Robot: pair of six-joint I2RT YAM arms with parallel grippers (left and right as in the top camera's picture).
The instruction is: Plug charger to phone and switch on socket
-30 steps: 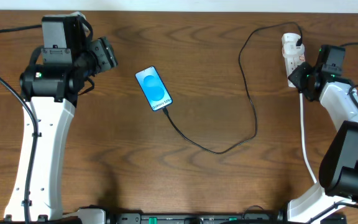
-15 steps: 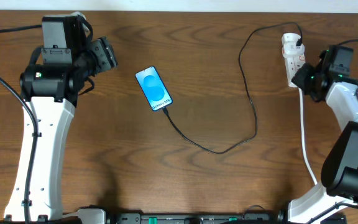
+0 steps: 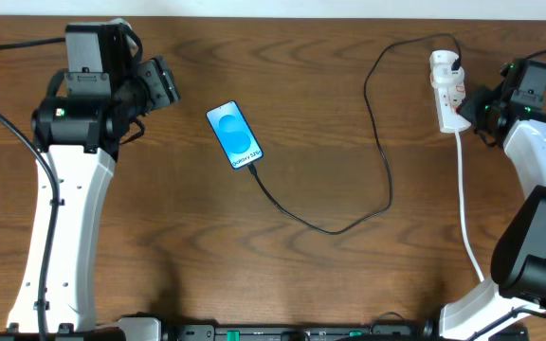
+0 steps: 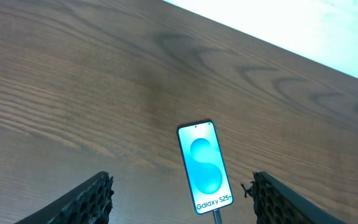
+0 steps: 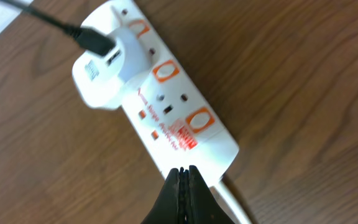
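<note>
A dark wood-grain table (image 4: 73, 81) fills both wrist views, with a pale strip past its far edge. Just ahead of the right gripper (image 5: 182, 173), pressed together and empty, lies the socket (image 5: 166, 106), its red print unreadable, with the charger (image 5: 86, 38) plugged in at its far end. Beyond the left gripper's (image 4: 182, 196) spread fingers lies the phone (image 4: 205, 167), reading "Galaxy S25+".

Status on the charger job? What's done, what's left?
Done: the cable is plugged into the phone, and its adapter sits in the power strip.
In hand: the right pincer, shut, points at the strip's near end, close to the orange switches.
Left: confirm a switch is on; I cannot tell from here. The left pincer hangs open to the left of the phone, empty.
</note>
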